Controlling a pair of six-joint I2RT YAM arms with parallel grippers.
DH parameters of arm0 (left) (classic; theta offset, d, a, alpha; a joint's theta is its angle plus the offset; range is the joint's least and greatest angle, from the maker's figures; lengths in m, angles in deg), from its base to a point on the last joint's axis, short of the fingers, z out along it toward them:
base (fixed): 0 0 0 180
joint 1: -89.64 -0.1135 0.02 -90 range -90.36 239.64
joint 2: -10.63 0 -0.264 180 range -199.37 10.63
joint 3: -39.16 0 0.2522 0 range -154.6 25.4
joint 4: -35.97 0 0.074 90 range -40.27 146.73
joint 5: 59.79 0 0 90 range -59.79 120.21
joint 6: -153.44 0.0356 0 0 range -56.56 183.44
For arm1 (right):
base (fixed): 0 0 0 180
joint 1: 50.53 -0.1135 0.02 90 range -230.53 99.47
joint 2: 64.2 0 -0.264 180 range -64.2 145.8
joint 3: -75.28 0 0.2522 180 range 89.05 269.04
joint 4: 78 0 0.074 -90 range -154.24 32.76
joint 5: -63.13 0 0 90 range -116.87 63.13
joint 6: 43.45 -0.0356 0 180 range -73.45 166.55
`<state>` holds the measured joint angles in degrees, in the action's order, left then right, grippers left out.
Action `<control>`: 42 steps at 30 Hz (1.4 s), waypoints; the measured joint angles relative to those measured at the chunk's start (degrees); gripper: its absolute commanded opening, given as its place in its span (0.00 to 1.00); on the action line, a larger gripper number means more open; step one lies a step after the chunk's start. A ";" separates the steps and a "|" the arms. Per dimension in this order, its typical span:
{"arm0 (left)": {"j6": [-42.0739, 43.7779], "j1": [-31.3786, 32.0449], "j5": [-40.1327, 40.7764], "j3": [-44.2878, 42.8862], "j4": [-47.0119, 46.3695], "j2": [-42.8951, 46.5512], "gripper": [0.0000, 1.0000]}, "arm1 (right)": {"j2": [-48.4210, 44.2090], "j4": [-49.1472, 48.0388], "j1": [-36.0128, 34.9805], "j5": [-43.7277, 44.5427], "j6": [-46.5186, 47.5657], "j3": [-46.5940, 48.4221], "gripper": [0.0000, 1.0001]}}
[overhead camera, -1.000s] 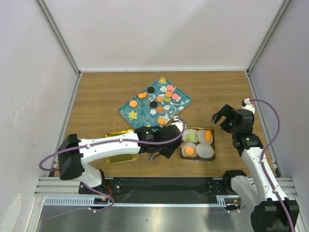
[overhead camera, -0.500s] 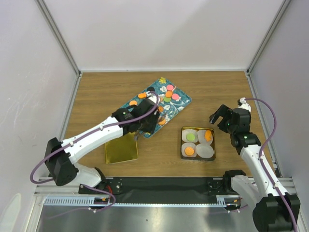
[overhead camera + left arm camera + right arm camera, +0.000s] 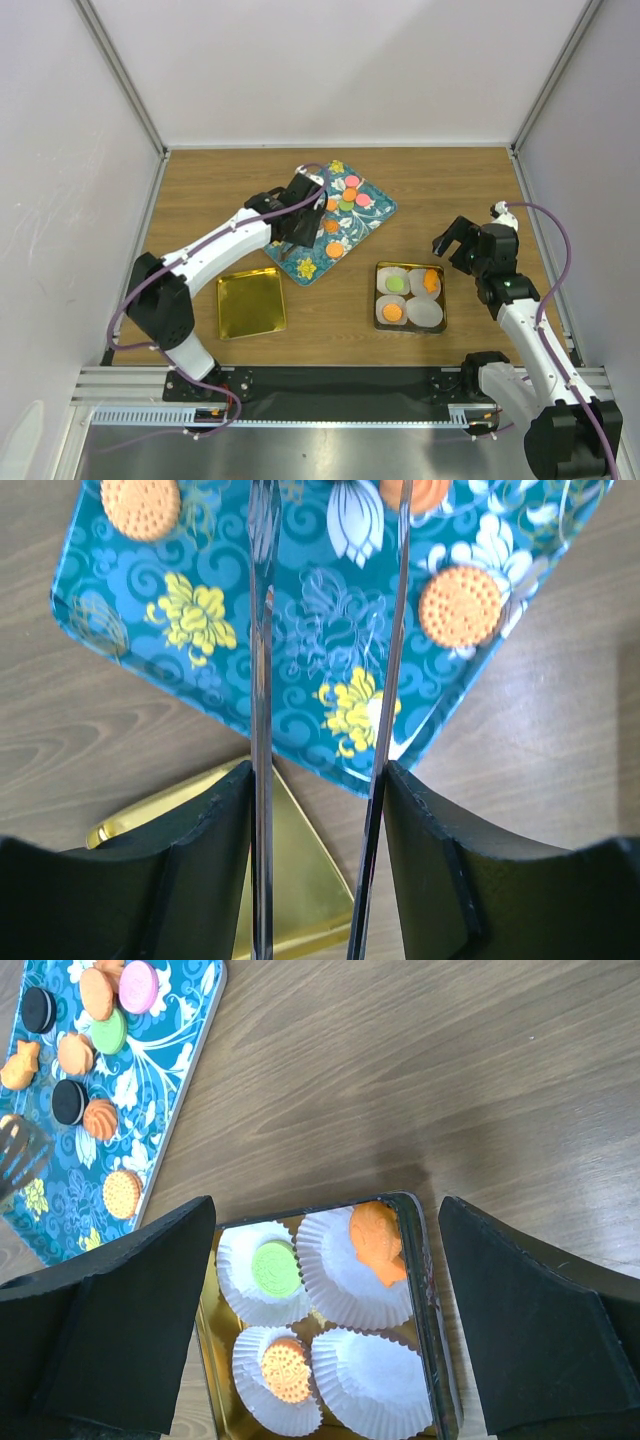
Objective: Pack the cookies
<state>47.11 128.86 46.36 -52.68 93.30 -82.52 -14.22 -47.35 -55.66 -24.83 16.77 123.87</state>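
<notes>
Left arm reaches long across the table, its left gripper (image 3: 330, 520) tipped down over the teal floral tray (image 3: 320, 650), thin blades (image 3: 262, 680) half apart, nothing between them; two round orange cookies (image 3: 460, 605) lie outside the blades, one on either side. Right gripper (image 3: 330, 1310) hangs with its fingers spread wide, a gold tin (image 3: 432, 1300) below and between them holding four white paper cups (image 3: 370, 1385); three carry one cookie each, one green, two orange.

Four paper cups (image 3: 375, 1385), three cookies (image 3: 272, 1268) inside them, two gold trays (image 3: 250, 303), one teal floral tray (image 3: 180, 1060).
</notes>
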 measured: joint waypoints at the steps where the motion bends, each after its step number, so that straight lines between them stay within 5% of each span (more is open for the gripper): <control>1: 0.13 -0.28 0.04 -0.68 -0.02 -0.72 0.57 | 0.00 -0.07 0.00 0.00 0.00 0.00 1.00; 42: 1.90 -3.82 -1.53 -10.01 -1.60 -14.51 0.56 | 0.00 -0.11 -0.02 -0.63 0.04 0.00 1.00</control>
<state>49.01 125.04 44.83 -62.69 91.70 -97.03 -14.22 -47.46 -55.68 -25.46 16.82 123.87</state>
